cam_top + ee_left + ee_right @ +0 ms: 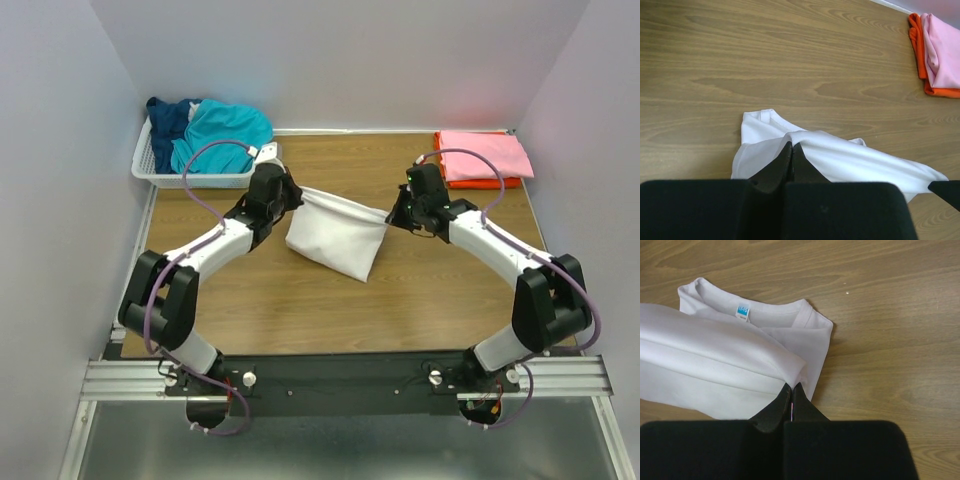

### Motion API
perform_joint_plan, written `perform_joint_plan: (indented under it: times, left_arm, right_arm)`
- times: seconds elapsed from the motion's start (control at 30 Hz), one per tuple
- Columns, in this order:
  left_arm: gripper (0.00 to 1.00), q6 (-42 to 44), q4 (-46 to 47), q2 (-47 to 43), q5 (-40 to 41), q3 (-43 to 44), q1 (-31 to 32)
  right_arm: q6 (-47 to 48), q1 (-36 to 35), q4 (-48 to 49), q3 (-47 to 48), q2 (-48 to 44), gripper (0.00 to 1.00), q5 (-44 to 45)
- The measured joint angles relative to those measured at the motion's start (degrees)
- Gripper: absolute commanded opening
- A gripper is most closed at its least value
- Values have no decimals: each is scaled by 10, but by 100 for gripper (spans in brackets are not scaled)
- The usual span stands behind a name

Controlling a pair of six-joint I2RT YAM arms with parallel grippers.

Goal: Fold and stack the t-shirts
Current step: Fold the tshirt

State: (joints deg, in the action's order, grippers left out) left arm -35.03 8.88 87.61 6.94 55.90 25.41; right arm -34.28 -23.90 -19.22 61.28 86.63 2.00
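At centre: white t-shirt (335, 245), top edge pulled taut, blue label (742, 311) showing.

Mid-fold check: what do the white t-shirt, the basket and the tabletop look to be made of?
White t-shirt: soft matte knit cloth, likely cotton; it drapes and creases. Basket: white plastic, probably, going by its thin moulded slats. Tabletop: brown wood-grain surface, smooth with low sheen; could be laminate rather than solid wood.
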Motion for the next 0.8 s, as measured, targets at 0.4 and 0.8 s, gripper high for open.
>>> perform_joint_plan:
  times: [0.4,0.8]
  left_arm:
    - [0,33,14,131,-25,97,-21]
    - [16,40,17,180,-60,112,-49]
  right_arm:
    - [14,34,29,38,88,1,-32]
    - [20,42,41,82,163,15,-57]
